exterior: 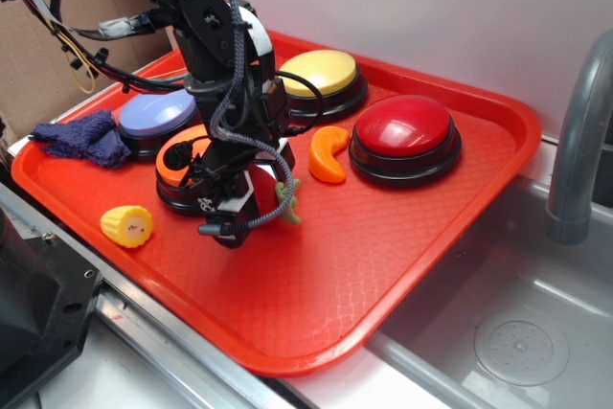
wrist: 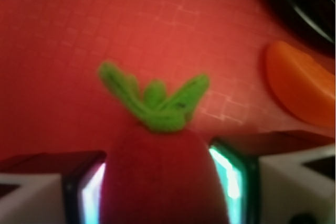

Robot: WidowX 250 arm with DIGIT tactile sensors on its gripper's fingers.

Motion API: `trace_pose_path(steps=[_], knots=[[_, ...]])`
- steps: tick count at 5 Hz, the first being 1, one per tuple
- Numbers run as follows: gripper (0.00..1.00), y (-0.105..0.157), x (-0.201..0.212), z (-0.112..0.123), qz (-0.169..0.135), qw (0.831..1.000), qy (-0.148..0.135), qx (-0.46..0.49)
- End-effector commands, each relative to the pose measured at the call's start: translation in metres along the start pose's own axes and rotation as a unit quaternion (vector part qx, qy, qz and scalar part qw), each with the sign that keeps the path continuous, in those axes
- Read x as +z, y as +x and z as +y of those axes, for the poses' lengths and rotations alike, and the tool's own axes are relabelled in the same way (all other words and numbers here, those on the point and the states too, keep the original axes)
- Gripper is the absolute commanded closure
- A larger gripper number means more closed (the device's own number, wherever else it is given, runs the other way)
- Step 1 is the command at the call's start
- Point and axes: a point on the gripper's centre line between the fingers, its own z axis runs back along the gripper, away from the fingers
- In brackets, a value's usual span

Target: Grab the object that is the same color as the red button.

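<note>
We see the small fuzzy dark-red plush toy (wrist: 160, 177) with its green leafy top squeezed between the two fingers (wrist: 89, 195) of the black robot gripper (wrist: 157, 192). The gripper is clamped on the toy, one finger pressing on each side. In the outside view, the green leaves (exterior: 286, 203) and part of the red body poke out from the gripper (exterior: 251, 200), down low over the red plastic tray (exterior: 402, 237). We cannot tell if the toy touches the tray.

Just beside the gripper is an orange dome button (exterior: 182, 155) on a black base. A little orange curved toy (exterior: 329, 155) lies near, and next to it sits the big shiny dark-red dome button (exterior: 404, 128). Farther back are a yellow dome button (exterior: 318, 72) and a purple dome button (exterior: 153, 114). A dark blue cloth (exterior: 81, 136) and a small yellow corn toy (exterior: 127, 226) lie apart on the tray.
</note>
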Motion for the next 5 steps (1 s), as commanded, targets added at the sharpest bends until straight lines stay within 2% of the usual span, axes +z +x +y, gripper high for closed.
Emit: trace_pose_path(steps=[1, 2, 3, 4, 5], knots=[[1.0, 0.011, 0.054, 0.006, -0.018, 0.996, 0.023, 0.083], [1.0, 0.002, 0.091, 0.008, 0.003, 0.981, 0.032, 0.193], [1.0, -0.011, 0.117, 0.004, 0.033, 0.954, 0.036, 0.296], [1.0, -0.025, 0.14, -0.002, 0.048, 0.921, 0.042, 0.383], [1.0, -0.039, 0.157, -0.005, 0.044, 0.885, 0.049, 0.46]])
